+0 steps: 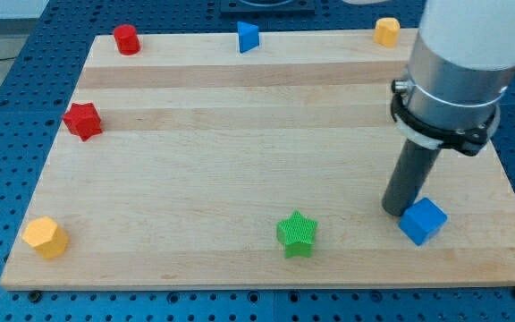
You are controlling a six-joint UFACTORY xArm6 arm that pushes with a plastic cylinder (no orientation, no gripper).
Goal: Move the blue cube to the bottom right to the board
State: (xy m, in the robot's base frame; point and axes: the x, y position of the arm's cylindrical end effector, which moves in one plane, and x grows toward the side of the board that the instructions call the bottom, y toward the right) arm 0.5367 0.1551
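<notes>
Blue cube [423, 220] sits near board [240, 107] bottom-right, not yet at corner. Rod's tip [395, 211] touching or just beside cube's left-top side; no gripper fitted, nothing held. Advice: push steadily toward view's bottom-right, centred on face, avoid glancing off. Arm body cut off at top; tip contact unclear.

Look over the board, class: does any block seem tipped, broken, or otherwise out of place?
Nothing stands out. All seven blocks sit flat on the wooden board, none damaged. My tip rests against the blue cube on its left side, near the view's bottom right. The green star sits apart, further left.
</notes>
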